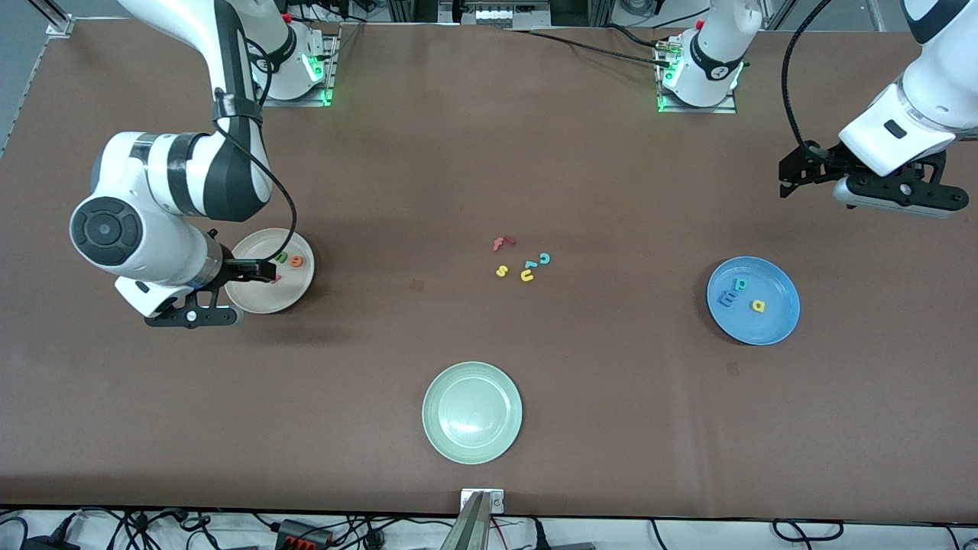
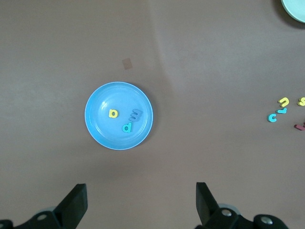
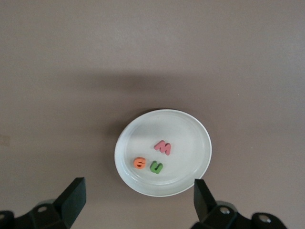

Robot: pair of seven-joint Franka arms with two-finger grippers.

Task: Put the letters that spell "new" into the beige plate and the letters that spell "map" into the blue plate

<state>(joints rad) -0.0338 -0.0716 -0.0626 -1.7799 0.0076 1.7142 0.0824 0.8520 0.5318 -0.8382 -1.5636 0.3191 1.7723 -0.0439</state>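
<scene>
Pinkish-red w (image 1: pixel 276 279) partly behind right gripper (image 1: pixel 263 270)

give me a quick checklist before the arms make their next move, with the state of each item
1. Green n, orange e and pinkish-red w in the beige plate: ok.
2. Blue m, yellow a and teal p in the blue plate: ok.
3. Right gripper open, holding nothing, over the beige plate: ok.
4. Left gripper open, holding nothing, up over the table at its own end: ok.
5. Leftover letters lie mid-table, outside every plate: ok.
</scene>
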